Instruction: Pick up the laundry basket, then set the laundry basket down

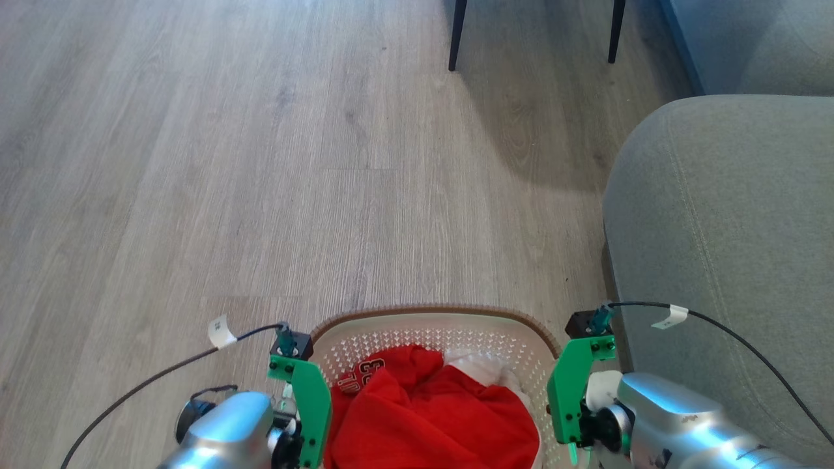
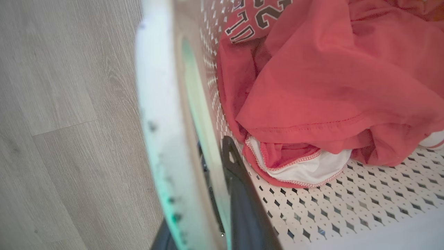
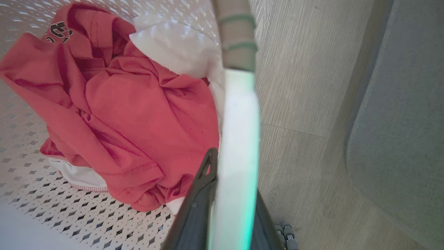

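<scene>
Head view: cream-white perforated plastic laundry basket (image 1: 431, 312), brown woven-look rim, holds crumpled red fabric garment (image 1: 430, 410) (plus white cloth (image 1: 483, 366)). Its white handles (image 2: 156, 104) are pinched by left gripper (image 2: 211, 166) and right gripper (image 3: 232, 180).

the left forearm (image 1: 225, 430) and right forearm (image 1: 677, 417) are rounded shells of brushed silver. each carries a bright green bracket (image 1: 309, 397) with small dark screws (image 1: 281, 369) and a black block (image 1: 296, 343) on top, trailing a thin black cable (image 1: 150, 378) with a white tag (image 1: 221, 331). the left gripper (image 2: 211, 163) and right gripper (image 3: 236, 166) have long charcoal fingers (image 2: 242, 201).
</scene>
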You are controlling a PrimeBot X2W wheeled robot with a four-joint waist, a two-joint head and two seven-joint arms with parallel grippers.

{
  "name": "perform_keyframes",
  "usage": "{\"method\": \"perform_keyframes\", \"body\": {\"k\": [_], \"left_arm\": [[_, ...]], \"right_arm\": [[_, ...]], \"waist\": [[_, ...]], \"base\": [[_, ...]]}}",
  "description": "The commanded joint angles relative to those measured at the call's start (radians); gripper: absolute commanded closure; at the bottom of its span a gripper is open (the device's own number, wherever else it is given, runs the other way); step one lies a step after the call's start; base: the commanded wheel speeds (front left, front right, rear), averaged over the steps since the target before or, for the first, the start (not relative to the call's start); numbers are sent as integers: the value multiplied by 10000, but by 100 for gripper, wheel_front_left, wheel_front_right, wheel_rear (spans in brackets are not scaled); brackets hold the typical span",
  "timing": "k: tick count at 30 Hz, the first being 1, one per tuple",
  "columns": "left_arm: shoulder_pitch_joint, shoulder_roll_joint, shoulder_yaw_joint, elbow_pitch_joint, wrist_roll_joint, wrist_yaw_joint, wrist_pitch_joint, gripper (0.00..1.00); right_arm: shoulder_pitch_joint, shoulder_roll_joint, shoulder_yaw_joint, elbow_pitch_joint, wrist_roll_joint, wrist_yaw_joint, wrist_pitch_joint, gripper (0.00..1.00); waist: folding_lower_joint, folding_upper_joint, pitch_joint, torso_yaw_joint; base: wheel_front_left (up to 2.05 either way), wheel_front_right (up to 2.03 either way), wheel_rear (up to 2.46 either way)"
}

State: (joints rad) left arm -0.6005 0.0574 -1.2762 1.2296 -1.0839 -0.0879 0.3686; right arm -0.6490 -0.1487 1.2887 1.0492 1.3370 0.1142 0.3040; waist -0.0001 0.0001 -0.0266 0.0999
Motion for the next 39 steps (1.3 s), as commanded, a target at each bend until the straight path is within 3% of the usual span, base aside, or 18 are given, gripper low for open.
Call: {"method": "perform_keyframes", "body": {"k": [1,39], "left_arm": [[-399,-72,-28,-201,153,-192,64,100],[-369,-72,-35,-465,124,53,68,100]], "right_arm": [[-395,412,-85,-433,-119,165,-138,100],[-399,347,-84,-429,-276,165,-127,100]], "waist": [[1,-1,-5,-1],[1,-1,-41,-11]], "base": [[0,0,0],[0,0,0]]}}
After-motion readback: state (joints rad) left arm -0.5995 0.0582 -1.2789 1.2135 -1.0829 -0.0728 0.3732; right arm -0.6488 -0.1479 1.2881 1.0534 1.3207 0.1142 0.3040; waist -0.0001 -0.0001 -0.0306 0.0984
